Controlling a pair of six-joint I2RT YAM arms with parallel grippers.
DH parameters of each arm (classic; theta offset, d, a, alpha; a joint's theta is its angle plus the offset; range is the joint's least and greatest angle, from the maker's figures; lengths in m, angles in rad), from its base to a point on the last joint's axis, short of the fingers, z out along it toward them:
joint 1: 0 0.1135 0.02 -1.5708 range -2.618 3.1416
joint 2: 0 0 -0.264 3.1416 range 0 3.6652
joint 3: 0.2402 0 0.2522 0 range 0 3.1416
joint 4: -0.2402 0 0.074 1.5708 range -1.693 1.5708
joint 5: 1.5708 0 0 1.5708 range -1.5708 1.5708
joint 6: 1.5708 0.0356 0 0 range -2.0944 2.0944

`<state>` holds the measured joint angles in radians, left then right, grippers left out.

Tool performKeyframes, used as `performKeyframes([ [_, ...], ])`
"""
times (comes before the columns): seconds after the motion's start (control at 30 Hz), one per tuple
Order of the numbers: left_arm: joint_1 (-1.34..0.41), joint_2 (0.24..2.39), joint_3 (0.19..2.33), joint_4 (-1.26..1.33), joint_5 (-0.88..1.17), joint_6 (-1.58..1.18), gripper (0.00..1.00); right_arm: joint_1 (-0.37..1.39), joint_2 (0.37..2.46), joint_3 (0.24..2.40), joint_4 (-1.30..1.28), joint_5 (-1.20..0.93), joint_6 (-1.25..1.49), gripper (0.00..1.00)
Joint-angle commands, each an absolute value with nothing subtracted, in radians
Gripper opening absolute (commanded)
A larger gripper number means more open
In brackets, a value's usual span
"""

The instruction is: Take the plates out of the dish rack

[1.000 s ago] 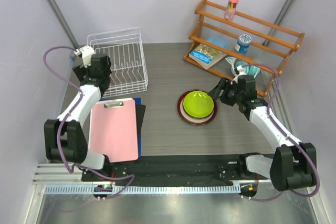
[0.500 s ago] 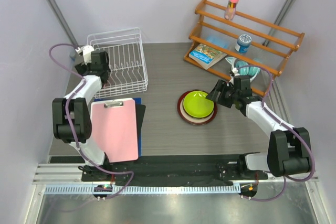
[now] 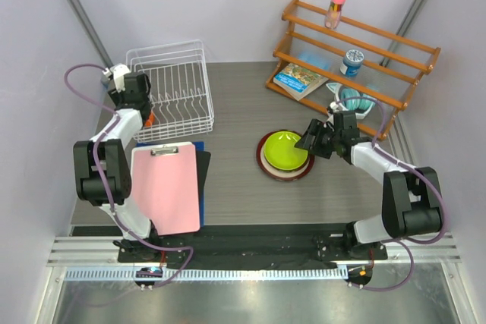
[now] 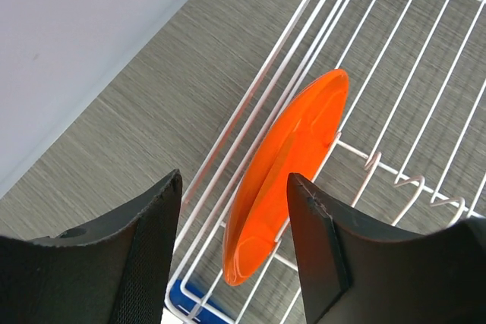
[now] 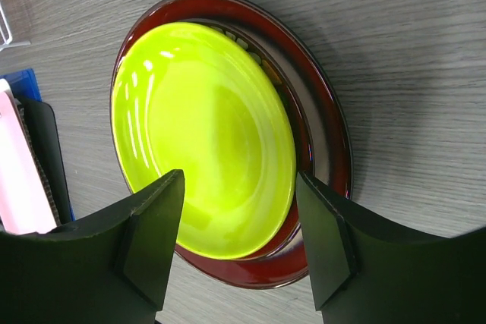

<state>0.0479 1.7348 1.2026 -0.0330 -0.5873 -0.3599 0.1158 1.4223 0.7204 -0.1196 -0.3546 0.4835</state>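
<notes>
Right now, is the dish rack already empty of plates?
No, the orange plate stands on edge inside the dish rack.

Dish rack [image 3: 178, 73] is noted at far left of bench [image 3: 243, 195], with pink clipboard [image 3: 165, 187] laid near it. Left fingers [image 3: 142, 109] are set at its left side, beside an orange plate [image 3: 151, 119] seen only as a sliver. Lime green plate [image 3: 285, 151] is stacked on dark red plate [image 3: 287, 178]; right fingers [image 3: 306, 142] are held over its right edge.

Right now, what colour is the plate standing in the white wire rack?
The plate is plain bright orange; the left wrist view shows it best.
</notes>
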Motion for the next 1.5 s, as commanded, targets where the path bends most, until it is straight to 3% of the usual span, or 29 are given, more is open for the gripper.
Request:
performKeyframes([
  [0.0, 0.051, 1.736, 1.236, 0.017, -0.572, -0.359, 0.58, 0.115, 1.428, 0.753, -0.083, -0.377, 0.466, 0.66],
  [0.1, 0.051, 1.755, 1.249, 0.006, -0.566, -0.362, 0.56, 0.115, 1.436, 0.756, -0.083, -0.379, 0.463, 0.66],
  [0.13, 0.051, 1.756, 1.246, 0.014, -0.560, -0.361, 0.49, 0.115, 1.439, 0.759, -0.083, -0.377, 0.463, 0.66],
  [0.2, 0.052, 1.761, 1.246, 0.017, -0.548, -0.362, 0.44, 0.115, 1.445, 0.761, -0.083, -0.377, 0.462, 0.66],
  [0.23, 0.052, 1.763, 1.246, 0.017, -0.546, -0.362, 0.28, 0.114, 1.448, 0.761, -0.081, -0.377, 0.462, 0.66],
  [0.27, 0.052, 1.763, 1.244, 0.017, -0.543, -0.362, 0.25, 0.115, 1.450, 0.759, -0.081, -0.377, 0.462, 0.66],
  [0.4, 0.051, 1.770, 1.235, 0.025, -0.548, -0.365, 0.25, 0.114, 1.447, 0.759, -0.078, -0.385, 0.460, 0.66],
  [0.47, 0.052, 1.769, 1.236, 0.020, -0.546, -0.367, 0.09, 0.114, 1.442, 0.756, -0.077, -0.385, 0.457, 0.66],
  [0.53, 0.052, 1.764, 1.236, 0.015, -0.548, -0.371, 0.00, 0.115, 1.440, 0.758, -0.075, -0.383, 0.456, 0.66],
  [1.13, -0.055, 1.503, 1.215, -0.026, -0.715, -0.167, 0.00, 0.115, 1.327, 0.746, -0.133, -0.347, 0.446, 0.68],
  [1.47, -0.170, 1.238, 1.172, -0.227, -0.577, -0.316, 0.00, 0.114, 1.135, 0.749, -0.222, -0.279, 0.445, 0.71],
])
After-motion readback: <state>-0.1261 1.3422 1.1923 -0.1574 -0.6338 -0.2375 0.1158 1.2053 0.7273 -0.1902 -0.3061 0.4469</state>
